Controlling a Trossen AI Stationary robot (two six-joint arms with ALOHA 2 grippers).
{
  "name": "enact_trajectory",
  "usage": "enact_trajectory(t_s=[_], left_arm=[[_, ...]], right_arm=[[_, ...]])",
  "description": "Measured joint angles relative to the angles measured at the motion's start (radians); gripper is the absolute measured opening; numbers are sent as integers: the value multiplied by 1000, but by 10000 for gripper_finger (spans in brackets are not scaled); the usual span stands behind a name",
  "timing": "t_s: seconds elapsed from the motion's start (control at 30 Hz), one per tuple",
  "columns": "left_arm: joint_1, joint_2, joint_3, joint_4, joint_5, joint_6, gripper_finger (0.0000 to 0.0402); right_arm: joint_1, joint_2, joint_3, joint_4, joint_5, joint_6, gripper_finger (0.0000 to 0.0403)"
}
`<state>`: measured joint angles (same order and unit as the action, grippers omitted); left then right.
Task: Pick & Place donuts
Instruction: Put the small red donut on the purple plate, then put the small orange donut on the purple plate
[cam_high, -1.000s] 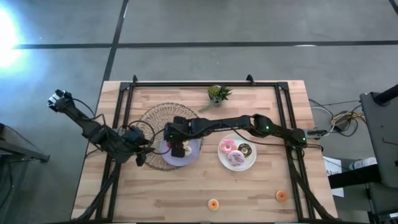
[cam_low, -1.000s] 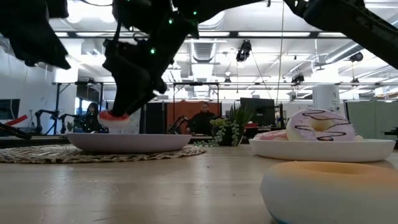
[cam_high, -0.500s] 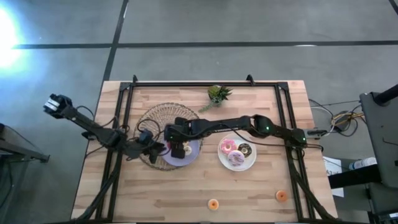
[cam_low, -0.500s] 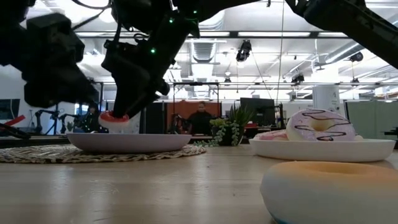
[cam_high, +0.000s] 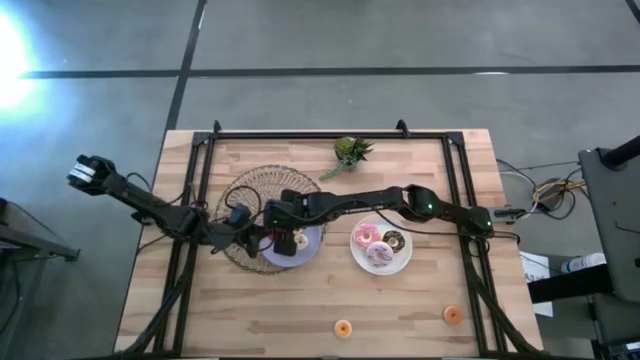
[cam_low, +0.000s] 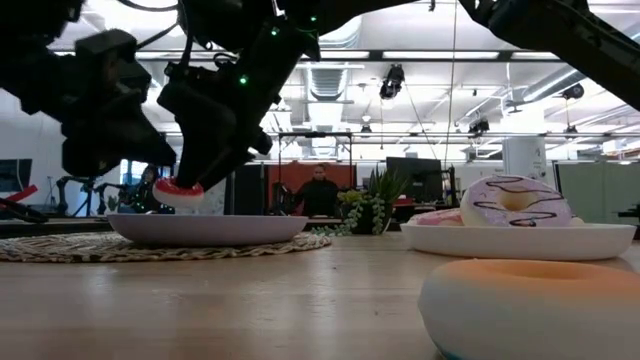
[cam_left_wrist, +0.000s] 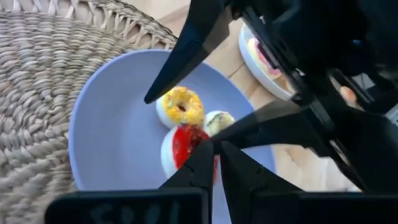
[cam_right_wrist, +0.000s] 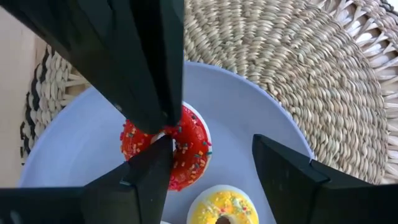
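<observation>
A red sprinkled donut (cam_right_wrist: 189, 152) hangs just over the lavender plate (cam_high: 312, 248), which lies on a woven mat (cam_high: 235, 200). A yellow donut (cam_left_wrist: 180, 106) and a small pale one (cam_left_wrist: 217, 121) lie in that plate. My right gripper (cam_high: 290, 238) points down over the plate, open, with one finger at the red donut. My left gripper (cam_high: 257, 238) reaches in from the table's left, shut, its tips at the same donut. Three iced donuts sit on the white plate (cam_high: 356, 262). My left gripper has its shut fingertips (cam_right_wrist: 163, 118) on the red donut's iced top beside the hole (cam_right_wrist: 183, 134). They slant down from the table's left. My right gripper comes from above. One finger (cam_right_wrist: 149, 174) covers the donut's middle and hides whether it goes through the hole. The other finger (cam_right_wrist: 280, 174) stands clear over the plate. The donut (cam_low: 180, 189) sits tilted at the fingertip, a little above the plate.
Two orange donuts (cam_high: 343, 327) (cam_high: 453, 315) lie near the table's front edge; one fills the low view's foreground. A small green plant (cam_high: 350, 152) stands at the back. A black frame runs along the table's sides. People sit in the room behind.
My left gripper has moved toward the table's right, from beside the mat to the lavender plate and the red donut, and its fingers have closed. My right gripper has stayed over the plate with the donut at its fingertip.
</observation>
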<state>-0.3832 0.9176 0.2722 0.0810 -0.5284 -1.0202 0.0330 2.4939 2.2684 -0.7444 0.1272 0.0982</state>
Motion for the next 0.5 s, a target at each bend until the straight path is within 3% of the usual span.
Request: enact_trajectory(t_s=[0.3, 0.5], left_arm=[[34, 144, 2, 14, 22, 11, 4], [32, 111, 22, 14, 22, 26, 4]], right_arm=[[0, 0, 16, -20, 0, 7, 215], [2, -7, 85, -153, -5, -39, 215]])
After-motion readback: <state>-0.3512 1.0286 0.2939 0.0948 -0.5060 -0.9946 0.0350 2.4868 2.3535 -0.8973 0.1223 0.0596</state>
